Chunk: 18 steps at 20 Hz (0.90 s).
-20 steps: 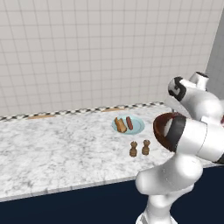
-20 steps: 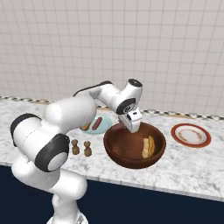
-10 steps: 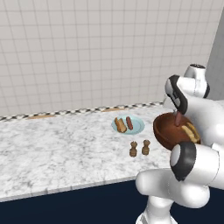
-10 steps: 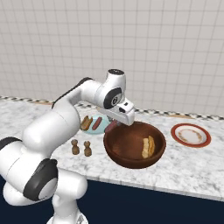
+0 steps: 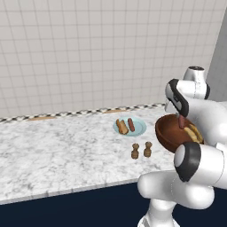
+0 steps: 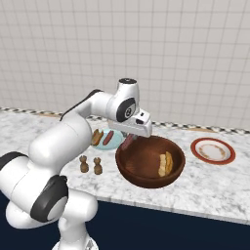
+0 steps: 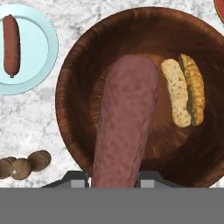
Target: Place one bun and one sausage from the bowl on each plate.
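My gripper (image 6: 131, 138) is shut on a reddish-brown sausage (image 7: 124, 127), held level above the left part of the dark wooden bowl (image 7: 70, 87). One split golden bun (image 7: 183, 89) lies inside the bowl (image 6: 146, 173), on its right side. On the pale blue plate (image 6: 113, 144), left of the bowl, rest a bun (image 6: 97, 136) and a sausage (image 6: 108, 137). The white red-rimmed plate (image 6: 212, 150) sits right of the bowl with nothing on it. In the left base view the held sausage (image 5: 181, 121) hangs over the bowl (image 5: 165, 133).
Two small brown shakers (image 6: 91, 165) stand in front of the blue plate, close to the bowl's left side. A tiled wall rises behind the marble counter (image 5: 53, 150), which runs wide to the left. The counter's front edge is near the bowl.
The arm has swung and its elbow has shifted, carrying the hand with the sausage a little leftward over the bowl. The grip has stayed the same.
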### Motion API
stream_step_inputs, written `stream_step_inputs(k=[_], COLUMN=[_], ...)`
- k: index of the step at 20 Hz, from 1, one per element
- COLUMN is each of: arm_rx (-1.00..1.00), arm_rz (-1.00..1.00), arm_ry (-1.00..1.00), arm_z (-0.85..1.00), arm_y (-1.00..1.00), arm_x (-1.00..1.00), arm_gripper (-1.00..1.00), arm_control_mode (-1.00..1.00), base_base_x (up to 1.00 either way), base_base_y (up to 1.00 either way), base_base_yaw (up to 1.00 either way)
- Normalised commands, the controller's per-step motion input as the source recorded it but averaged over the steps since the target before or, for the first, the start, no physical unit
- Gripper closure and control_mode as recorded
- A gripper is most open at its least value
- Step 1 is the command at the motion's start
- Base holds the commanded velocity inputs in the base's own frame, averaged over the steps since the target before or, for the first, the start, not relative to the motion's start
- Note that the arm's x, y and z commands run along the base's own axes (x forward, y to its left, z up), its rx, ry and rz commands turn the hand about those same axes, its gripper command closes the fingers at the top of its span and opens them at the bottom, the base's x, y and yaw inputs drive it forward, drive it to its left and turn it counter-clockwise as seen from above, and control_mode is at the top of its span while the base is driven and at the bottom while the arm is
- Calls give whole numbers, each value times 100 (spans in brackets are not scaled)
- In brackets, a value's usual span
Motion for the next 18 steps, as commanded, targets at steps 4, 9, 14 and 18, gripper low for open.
stream_step_inputs(k=[4,9,14,18], arm_rx=[0,0,0,0], arm_rz=[0,0,0,0], arm_ry=[0,0,0,0], arm_z=[0,0,0,0], arm_y=[0,0,0,0], arm_x=[0,1,0,0], arm_gripper=[100,100,100,100], arm_control_mode=[-100,100,100,100], base_base_x=[0,0,-2,-1], base_base_y=[0,-19,-62,-97], base_base_yaw=[0,3,10,21])
